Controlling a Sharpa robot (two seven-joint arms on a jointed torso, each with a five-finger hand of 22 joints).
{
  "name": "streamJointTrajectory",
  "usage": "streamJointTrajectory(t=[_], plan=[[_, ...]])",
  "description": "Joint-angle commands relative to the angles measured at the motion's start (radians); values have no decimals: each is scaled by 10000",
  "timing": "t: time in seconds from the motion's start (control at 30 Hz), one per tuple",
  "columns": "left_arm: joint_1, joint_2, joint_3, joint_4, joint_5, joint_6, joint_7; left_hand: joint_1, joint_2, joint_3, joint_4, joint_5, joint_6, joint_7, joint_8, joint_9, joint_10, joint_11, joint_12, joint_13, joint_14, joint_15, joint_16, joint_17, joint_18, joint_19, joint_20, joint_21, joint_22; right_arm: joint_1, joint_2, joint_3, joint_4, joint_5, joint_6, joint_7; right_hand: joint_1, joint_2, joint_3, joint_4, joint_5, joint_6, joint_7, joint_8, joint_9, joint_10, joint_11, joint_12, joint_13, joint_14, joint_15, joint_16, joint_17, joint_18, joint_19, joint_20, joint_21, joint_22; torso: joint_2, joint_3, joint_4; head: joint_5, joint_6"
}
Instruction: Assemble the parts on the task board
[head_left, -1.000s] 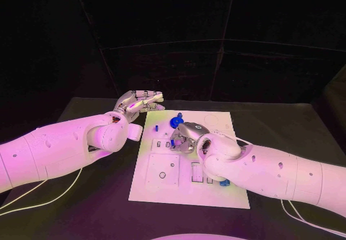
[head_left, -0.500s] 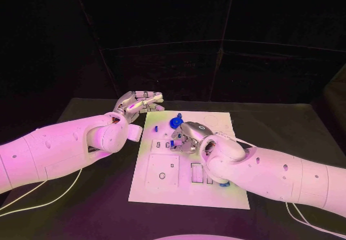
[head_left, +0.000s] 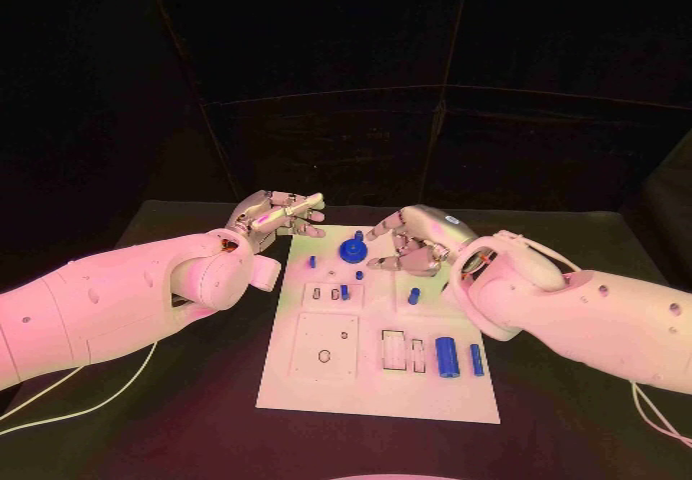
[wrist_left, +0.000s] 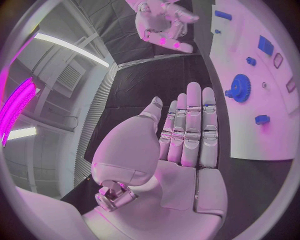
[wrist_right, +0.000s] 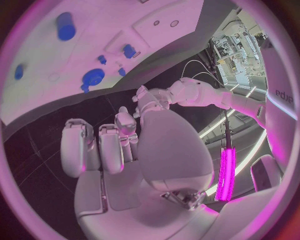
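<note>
The white task board (head_left: 433, 392) lies in the middle of the table. A blue gear (head_left: 351, 248) stands near its far edge, with small blue pegs (head_left: 312, 262) around it. Two blue cylinders (head_left: 446, 352) lie beside empty slots at the near right. My right hand (head_left: 411, 241) hovers over the board's far right part, fingers loosely bent, holding nothing. My left hand (head_left: 274, 212) floats beside the far left corner, fingers straight and together, empty. The left wrist view has that flat hand (wrist_left: 187, 135), the gear (wrist_left: 239, 88) and the board (wrist_left: 278, 100). The right wrist view looks past the right hand (wrist_right: 119, 145) at the gear (wrist_right: 94, 77).
The black table (head_left: 173, 400) runs on all sides of the board. A dark backdrop (head_left: 433, 140) stands behind the table. White cables (head_left: 87, 395) trail from both arms near the front edge.
My right hand has lifted from the board's middle and moved to its far right part, uncovering the two blue cylinders. The left hand has barely moved.
</note>
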Motion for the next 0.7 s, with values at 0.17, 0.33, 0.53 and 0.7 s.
streamJointTrajectory(t=[0.17, 0.33, 0.53, 0.7], plan=[[185, -23, 11, 32, -3241, 1458, -3466, -756, 31, -583, 668, 35, 354, -354, 287, 257, 759, -414, 1036, 1032, 1075, -435, 3449, 2978, 82, 1216, -528, 1094, 606, 593, -1019, 35, 46, 3021, 757, 1201, 73, 102, 9, 56, 116, 143, -15, 136, 25, -45, -48, -89, -52, 545, 15, -138, 536, 88, -132, -19, -124, -158, -97, 14, -76, 35, -32], [487, 175, 10, 27, -5208, 2417, -5435, -776, 95, -1009, 838, 50, 387, -529, 682, 792, 462, -620, 2723, 2810, 1889, -778, 9910, 9558, -194, 2546, -845, 4313, 3496, 796, -1513, 43, -213, 3673, 928, 1191, 74, 115, -16, 72, 196, 146, -20, 158, 23, -67, -54, -126, -93, 531, 7, -184, 480, 97, -155, -27, -152, -205, -164, 39, -119, 104, -70], [808, 593, 3, -80, -7299, 3010, -7223, -1042, 316, -1606, 1259, 0, 380, -788, 1478, 1797, 432, -859, 6362, 6465, 2484, -938, 11749, 11831, -964, 3751, -1123, 9477, 10013, 871, -1709, 45, -355, 3886, 1146, 1000, 83, 132, -132, 117, 510, 132, -31, 208, 14, -87, -67, -167, -154, 515, -10, -266, 391, 113, -195, -48, -214, -301, -215, 82, -138, 141, -123], [966, 1006, -3, -172, -9079, 3425, -8216, -1451, 300, -2353, 1893, -74, 135, -950, 2335, 2821, 658, -1009, 8760, 8958, 2484, -1070, 11749, 11831, -1174, 4001, -1235, 10575, 11552, 892, -1746, 45, -383, 3559, 1380, 661, 57, 148, -240, 178, 625, 97, -30, 232, 6, -209, -66, -354, -333, 440, -11, -486, 113, 198, -411, -54, -436, -722, -198, 75, -130, 170, -151]])
